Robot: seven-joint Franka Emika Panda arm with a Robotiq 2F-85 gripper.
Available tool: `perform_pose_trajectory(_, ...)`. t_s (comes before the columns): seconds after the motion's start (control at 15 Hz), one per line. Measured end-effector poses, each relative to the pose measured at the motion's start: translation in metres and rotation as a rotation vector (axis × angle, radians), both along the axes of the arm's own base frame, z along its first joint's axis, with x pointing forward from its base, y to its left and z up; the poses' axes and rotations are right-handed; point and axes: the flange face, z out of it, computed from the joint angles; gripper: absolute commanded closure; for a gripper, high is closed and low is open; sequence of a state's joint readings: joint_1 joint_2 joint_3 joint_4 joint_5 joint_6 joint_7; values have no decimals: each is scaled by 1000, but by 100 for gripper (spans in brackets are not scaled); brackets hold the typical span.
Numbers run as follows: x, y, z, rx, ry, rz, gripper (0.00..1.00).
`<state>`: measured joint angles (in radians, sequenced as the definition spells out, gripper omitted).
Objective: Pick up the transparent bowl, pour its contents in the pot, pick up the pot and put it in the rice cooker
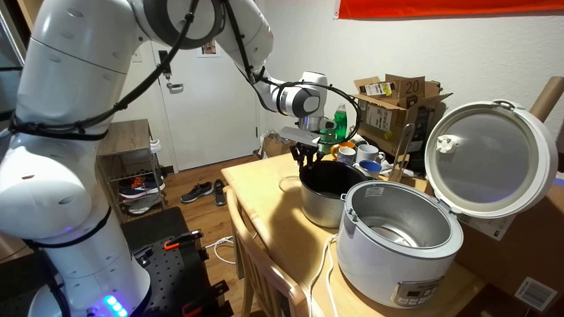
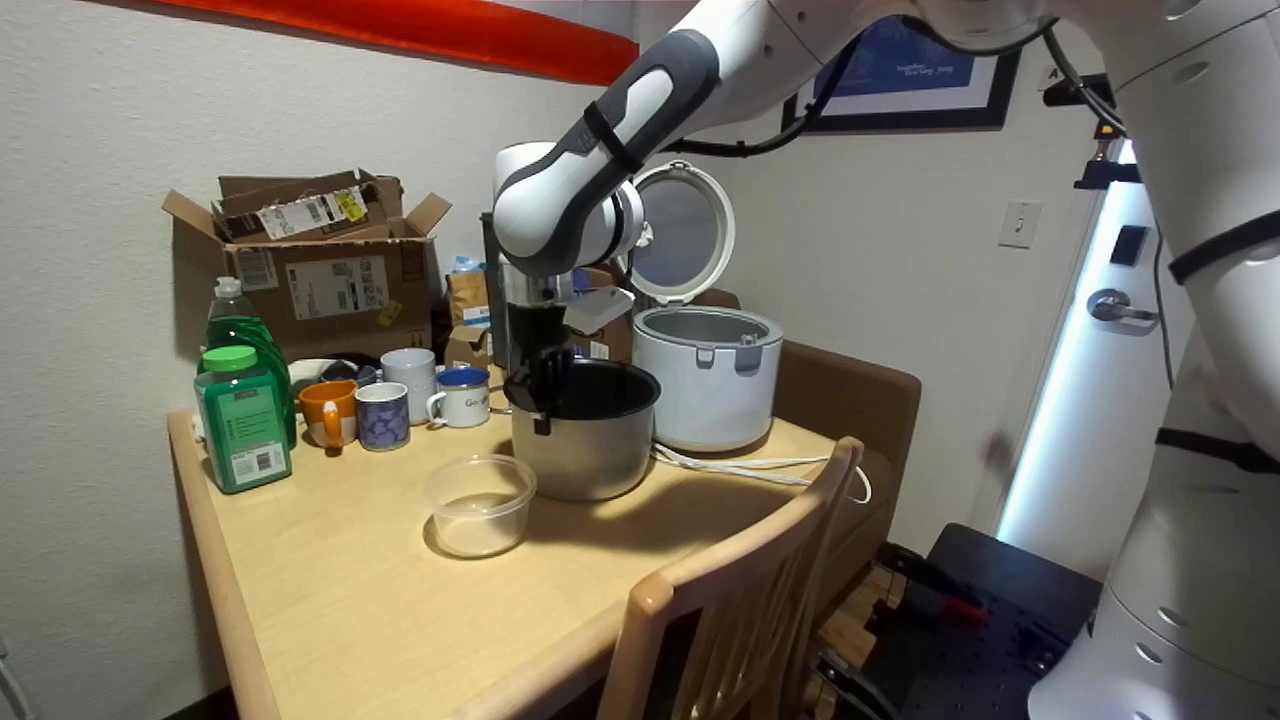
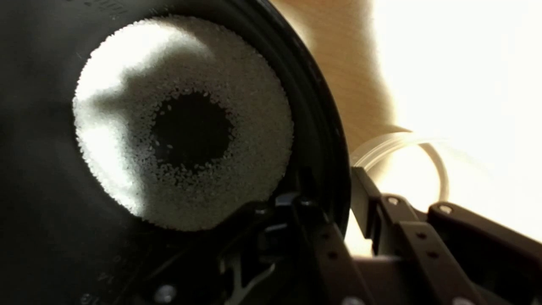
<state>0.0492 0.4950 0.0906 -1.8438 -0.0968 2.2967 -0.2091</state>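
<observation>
The end effector (image 3: 332, 192) straddles the wall of the pot (image 2: 590, 460), one finger inside and one outside, set partway apart with a dark gap on the inner side; I see nothing clamped between them. The pot is a dull grey metal cylinder, black within, upright on the smooth pale table (image 2: 340, 570). At its bottom, white rice grains (image 3: 258, 97) form a ragged ring round a dark patch. In an exterior view, the clear round bowl (image 2: 480, 530) sits near left of the pot; the white rice cooker (image 2: 705, 390) stands far right, its round hinged lid (image 1: 489, 154) raised. Glazed mugs (image 2: 383, 415) cluster far left.
</observation>
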Motion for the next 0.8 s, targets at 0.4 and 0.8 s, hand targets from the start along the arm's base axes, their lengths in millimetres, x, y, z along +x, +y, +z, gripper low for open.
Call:
perform_pose_trajectory(0.4, -3, -2, -4, -5, 26, -3, 2)
perform_pose_trajectory(0.8, -6, -4, -10, -8, 57, -6, 1)
